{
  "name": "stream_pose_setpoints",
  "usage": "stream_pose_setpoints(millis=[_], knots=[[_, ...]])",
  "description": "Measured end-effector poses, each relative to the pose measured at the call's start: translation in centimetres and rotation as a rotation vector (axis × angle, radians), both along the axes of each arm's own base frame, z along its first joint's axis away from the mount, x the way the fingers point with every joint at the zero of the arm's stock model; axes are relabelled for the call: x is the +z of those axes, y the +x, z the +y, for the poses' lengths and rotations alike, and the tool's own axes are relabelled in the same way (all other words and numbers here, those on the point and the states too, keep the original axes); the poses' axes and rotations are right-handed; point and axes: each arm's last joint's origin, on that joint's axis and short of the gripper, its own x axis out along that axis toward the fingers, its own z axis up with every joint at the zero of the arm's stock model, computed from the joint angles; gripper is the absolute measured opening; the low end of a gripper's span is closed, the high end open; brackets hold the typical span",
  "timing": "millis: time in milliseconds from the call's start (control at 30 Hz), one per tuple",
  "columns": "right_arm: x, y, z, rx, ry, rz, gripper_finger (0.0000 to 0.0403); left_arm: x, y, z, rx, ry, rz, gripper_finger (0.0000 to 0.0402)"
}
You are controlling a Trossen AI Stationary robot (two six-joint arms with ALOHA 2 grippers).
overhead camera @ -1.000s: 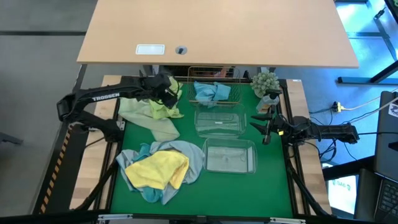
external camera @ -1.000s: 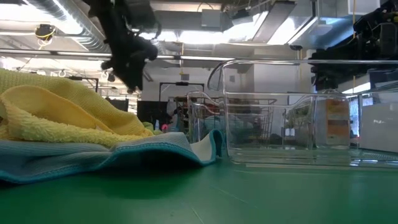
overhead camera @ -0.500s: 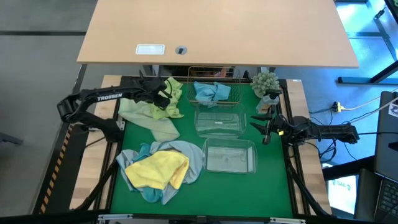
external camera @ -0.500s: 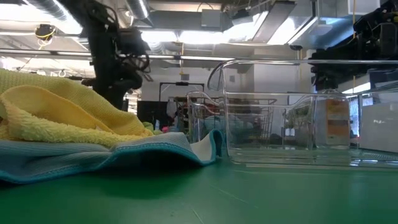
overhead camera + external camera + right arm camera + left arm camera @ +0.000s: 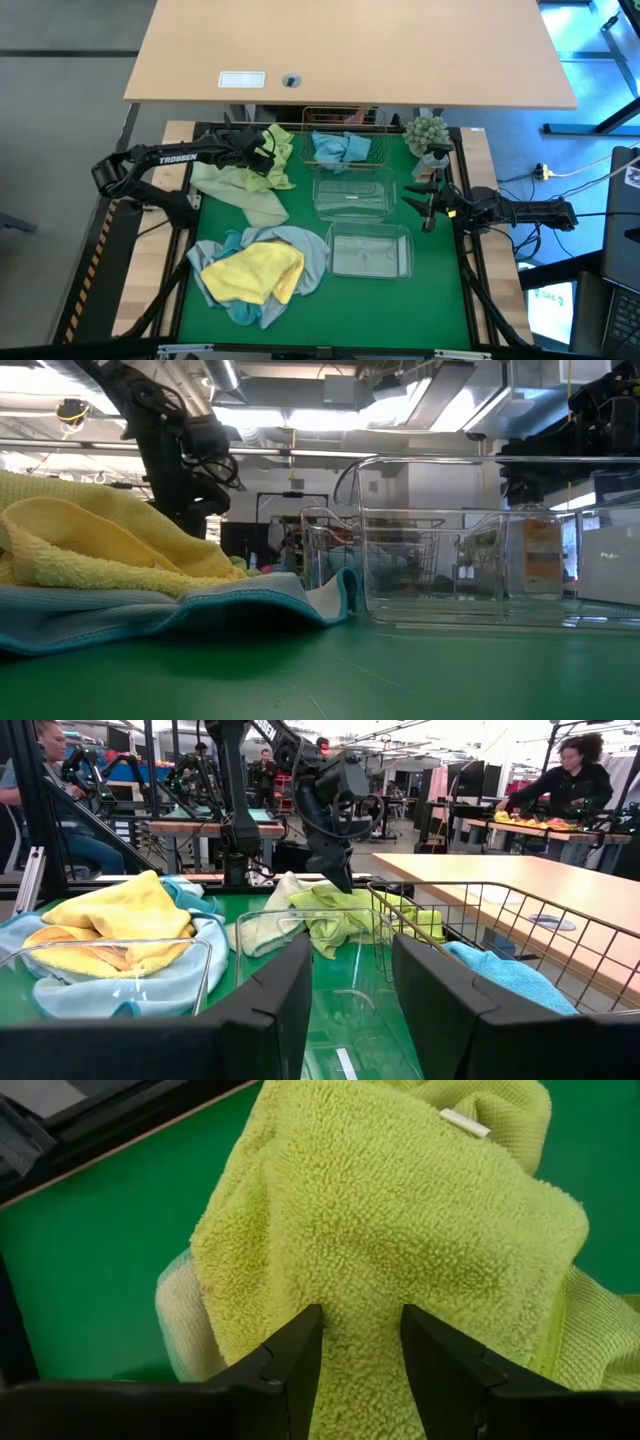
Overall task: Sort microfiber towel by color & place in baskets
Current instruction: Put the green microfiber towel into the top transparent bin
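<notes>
Where the lime-green towel (image 5: 400, 1250) bunches up at the far left of the green mat (image 5: 300, 310), beside the wire basket (image 5: 345, 150) (which holds a blue towel (image 5: 338, 147)), the left gripper (image 5: 362, 1345) hovers with its spread fingers (image 5: 290, 1355) just over the pile, no fold between them. Its arm reaches in from the left, wrist bent downward. The right gripper (image 5: 428, 200) waits at the right edge, fingers parted, empty.
</notes>
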Motion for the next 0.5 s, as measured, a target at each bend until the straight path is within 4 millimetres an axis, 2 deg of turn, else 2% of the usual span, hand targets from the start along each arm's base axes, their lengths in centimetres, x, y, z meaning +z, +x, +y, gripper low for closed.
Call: stream_pose_setpoints(millis=[233,400,500], knots=[[0.00,0.00,0.00,0.000,0.000,0.000,0.0143,0.00,0.00,0.00,0.000,0.000,0.000,0.0071],[0.00,0.00,0.00,0.000,0.000,0.000,0.0143,0.00,0.00,0.00,0.000,0.000,0.000,0.0015],[0.00,0.00,0.00,0.000,0.000,0.000,0.0143,0.00,0.00,0.00,0.000,0.000,0.000,0.0005]])
